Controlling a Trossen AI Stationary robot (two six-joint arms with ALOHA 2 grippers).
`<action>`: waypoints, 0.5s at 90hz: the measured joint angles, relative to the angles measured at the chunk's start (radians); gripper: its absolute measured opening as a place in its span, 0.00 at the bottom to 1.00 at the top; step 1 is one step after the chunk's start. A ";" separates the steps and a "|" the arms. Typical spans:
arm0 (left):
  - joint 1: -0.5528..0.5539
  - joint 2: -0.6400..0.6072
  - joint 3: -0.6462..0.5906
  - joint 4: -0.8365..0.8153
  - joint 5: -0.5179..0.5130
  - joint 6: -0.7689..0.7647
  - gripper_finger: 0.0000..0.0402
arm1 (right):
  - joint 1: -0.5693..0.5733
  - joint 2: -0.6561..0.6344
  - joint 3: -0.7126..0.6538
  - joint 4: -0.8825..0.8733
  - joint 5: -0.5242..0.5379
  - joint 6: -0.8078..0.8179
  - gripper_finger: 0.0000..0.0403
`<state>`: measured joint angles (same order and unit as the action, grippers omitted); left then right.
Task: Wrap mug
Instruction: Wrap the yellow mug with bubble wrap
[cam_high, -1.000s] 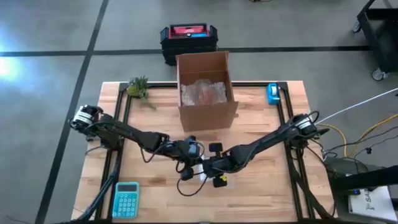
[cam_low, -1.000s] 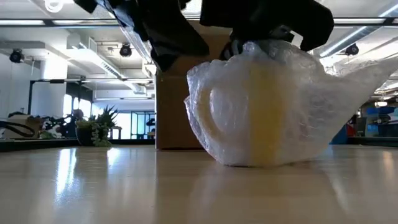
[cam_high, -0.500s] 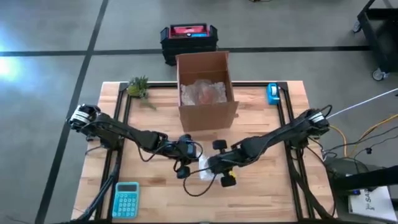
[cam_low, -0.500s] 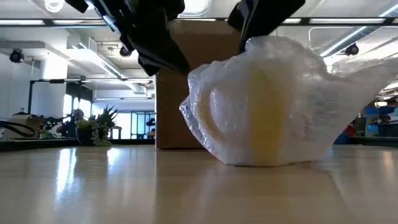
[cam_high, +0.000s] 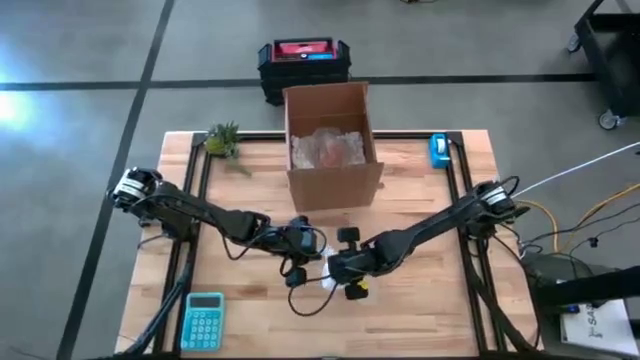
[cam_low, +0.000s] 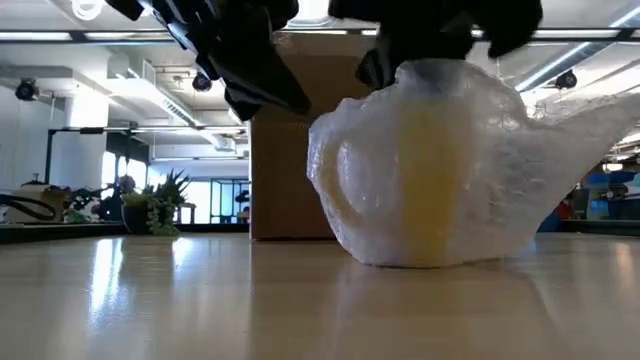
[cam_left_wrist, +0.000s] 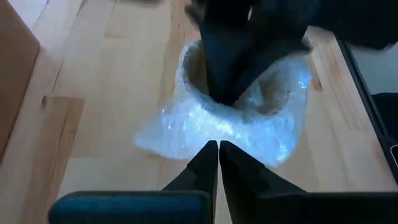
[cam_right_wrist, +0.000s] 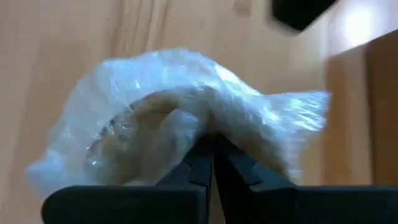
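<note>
On the table (cam_high: 420, 310), right gripper (cam_right_wrist: 210, 144) presses bubble-wrapped mug (cam_low: 430, 170); no writing legible.

Both grippers are crowding the wrapped mug (cam_high: 322, 272) mid-table; cardboard box (cam_high: 331, 145) is blocking the far side just behind, calculator (cam_high: 203, 320) is sitting near-left, near-right tabletop (cam_high: 430, 310) is lying open.

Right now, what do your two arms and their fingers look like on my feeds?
Both arms are dark, slim and jointed, with pale silvery base joints at the table's side edges. Loose black cable loops hang near the left gripper; the right gripper carries a small yellow marking. In the wrist views, the fingers are dark tapering wedges above a dark crossbar.
</note>
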<state>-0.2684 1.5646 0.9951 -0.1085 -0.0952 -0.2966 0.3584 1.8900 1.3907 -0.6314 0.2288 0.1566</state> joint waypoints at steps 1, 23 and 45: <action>0.000 0.000 0.000 0.000 0.000 0.000 0.01 | 0.000 0.004 0.000 0.001 0.000 0.003 0.01; 0.000 0.000 0.000 0.015 0.000 0.000 0.01 | -0.001 0.064 0.000 0.001 0.000 -0.001 0.01; 0.000 0.000 -0.002 0.022 0.000 0.004 0.01 | -0.001 0.015 0.024 -0.029 -0.003 -0.026 0.01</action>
<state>-0.2684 1.5651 0.9936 -0.0864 -0.0952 -0.2928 0.3574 1.9046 1.4148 -0.6607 0.2255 0.1303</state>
